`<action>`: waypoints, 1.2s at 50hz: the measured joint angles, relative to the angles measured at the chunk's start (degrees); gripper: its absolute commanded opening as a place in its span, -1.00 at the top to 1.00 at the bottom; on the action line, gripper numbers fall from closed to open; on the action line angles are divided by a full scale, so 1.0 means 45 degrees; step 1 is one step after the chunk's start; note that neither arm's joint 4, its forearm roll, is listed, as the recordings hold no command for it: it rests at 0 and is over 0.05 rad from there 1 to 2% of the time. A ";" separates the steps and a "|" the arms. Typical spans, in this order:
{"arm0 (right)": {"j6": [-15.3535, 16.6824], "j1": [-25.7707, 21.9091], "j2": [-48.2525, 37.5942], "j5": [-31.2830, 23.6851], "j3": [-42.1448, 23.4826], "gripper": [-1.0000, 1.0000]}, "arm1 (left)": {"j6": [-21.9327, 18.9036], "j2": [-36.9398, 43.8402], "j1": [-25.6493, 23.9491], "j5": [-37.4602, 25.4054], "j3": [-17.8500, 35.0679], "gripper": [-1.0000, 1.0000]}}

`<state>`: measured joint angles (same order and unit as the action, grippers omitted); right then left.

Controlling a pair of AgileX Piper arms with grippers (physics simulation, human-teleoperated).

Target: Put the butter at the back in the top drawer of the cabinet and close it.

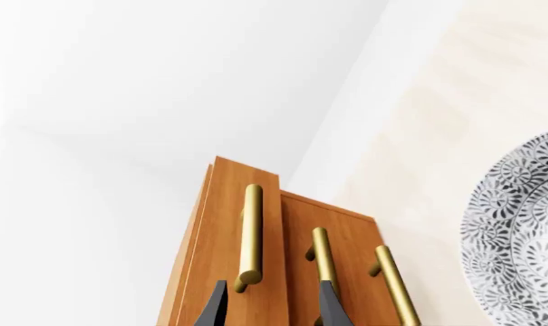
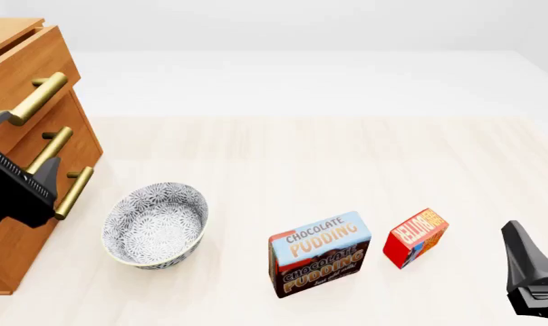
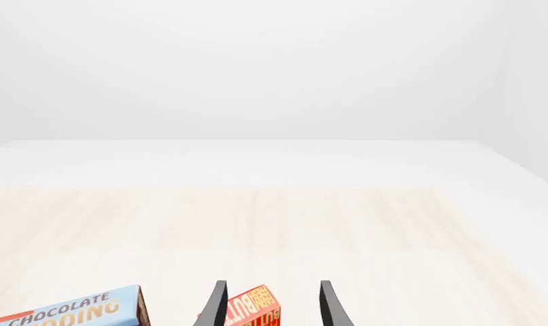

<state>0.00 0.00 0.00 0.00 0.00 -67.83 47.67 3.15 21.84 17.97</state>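
My left gripper point(image 1: 271, 303) hangs before the cabinet point(image 2: 20, 88), fingers spread near the top drawer point(image 2: 15, 75) handle, gripping nothing. The butter point(image 2: 416, 237) stands on the table point(image 2: 301, 149) just beside the pudding box point(image 2: 319, 253), well apart from the cabinet; my right gripper point(image 3: 271, 303) hovers spread near it.

Your left gripper point(image 1: 271, 305) has jaws apart, fingertips in front of the cabinet point(image 1: 346, 234). Top drawer point(image 1: 221, 231) juts out past the two below it. Patterned bowl point(image 1: 518, 231) sits off to one side.
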 measured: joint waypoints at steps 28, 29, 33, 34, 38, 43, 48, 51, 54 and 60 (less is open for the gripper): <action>0.0000 0.0000 0.0000 0.0000 0.0000 -1.00 | -0.0182 0.1085 0.0323 0.0666 0.0363 -1.00; 0.0000 0.0000 0.0000 0.0000 0.0000 -1.00 | -0.0187 0.1112 0.0336 0.0680 0.0375 -1.00; 0.0000 0.0000 0.0000 0.0000 0.0000 -1.00 | -0.0211 0.1227 0.0400 0.0740 0.0420 -1.00; 0.0000 0.0000 0.0000 0.0000 0.0000 -1.00 | -0.0217 0.1260 0.0416 0.0755 0.0434 -1.00; 0.0000 0.0000 0.0000 0.0000 0.0000 -1.00 | -0.0242 0.1381 0.0477 0.0809 0.0482 -1.00; 0.0000 0.0000 0.0000 0.0000 0.0000 -1.00 | -0.0274 0.1515 0.0561 0.0852 0.0543 -1.00; 0.0000 0.0000 0.0000 0.0000 0.0000 -1.00 | -0.0303 0.1667 0.0641 0.0900 0.0615 -1.00; 0.0000 0.0000 0.0000 0.0000 0.0000 -1.00 | -0.0320 0.1759 0.0689 0.0932 0.0655 -1.00; 0.0000 0.0000 0.0000 0.0000 0.0000 -1.00 | -0.0336 0.1853 0.0734 0.0971 0.0691 -1.00; 0.0000 0.0000 0.0000 0.0000 0.0000 -1.00 | -0.0359 0.2050 0.0810 0.1071 0.0748 -1.00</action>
<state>0.00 0.00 0.00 0.00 0.00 -69.45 56.90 6.80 26.66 21.33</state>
